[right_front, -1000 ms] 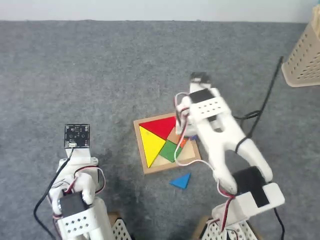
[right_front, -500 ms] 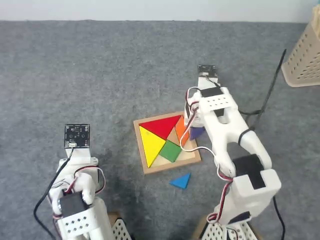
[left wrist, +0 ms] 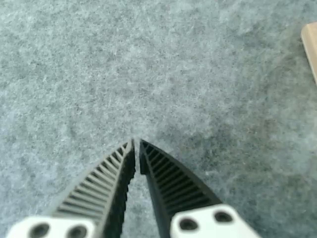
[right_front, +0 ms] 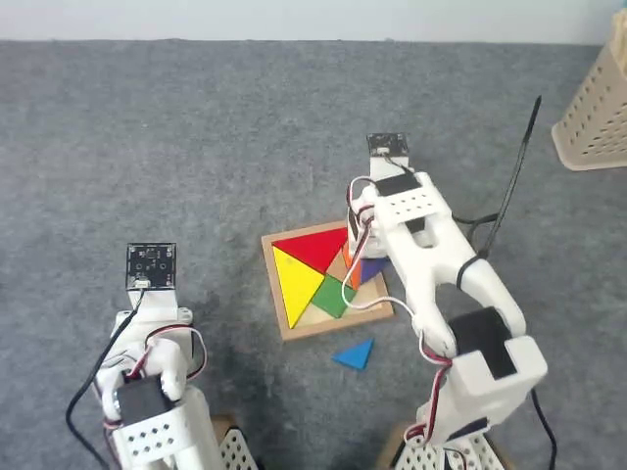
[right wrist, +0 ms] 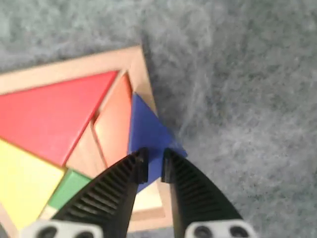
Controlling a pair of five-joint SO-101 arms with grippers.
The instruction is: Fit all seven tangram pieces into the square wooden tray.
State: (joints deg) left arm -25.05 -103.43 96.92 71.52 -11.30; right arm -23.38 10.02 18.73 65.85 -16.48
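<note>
The square wooden tray [right_front: 277, 294] lies mid-table holding a red triangle [right_front: 313, 247], a yellow triangle [right_front: 294, 279], a green square [right_front: 333, 296] and an orange piece [right_front: 353, 271]. My right gripper [right wrist: 151, 156] is shut on a dark blue piece [right wrist: 148, 131], which rests tilted across the tray's right rim [right wrist: 143, 64] beside the orange piece [right wrist: 114, 124]. The right arm hides part of that blue piece [right_front: 373, 266] from above. A light blue triangle [right_front: 355, 353] lies on the carpet in front of the tray. My left gripper [left wrist: 136, 145] is shut over bare carpet.
A beige perforated basket [right_front: 598, 108] stands at the far right edge. A black cable [right_front: 514, 186] runs behind the right arm. The left arm [right_front: 147, 372] is folded at the near left. A tray corner [left wrist: 311, 47] shows in the left wrist view.
The right arm drew back from over the tray towards its right side, then shifted slightly left, with the dark blue piece now at the tray's right rim. The left arm stayed still.
</note>
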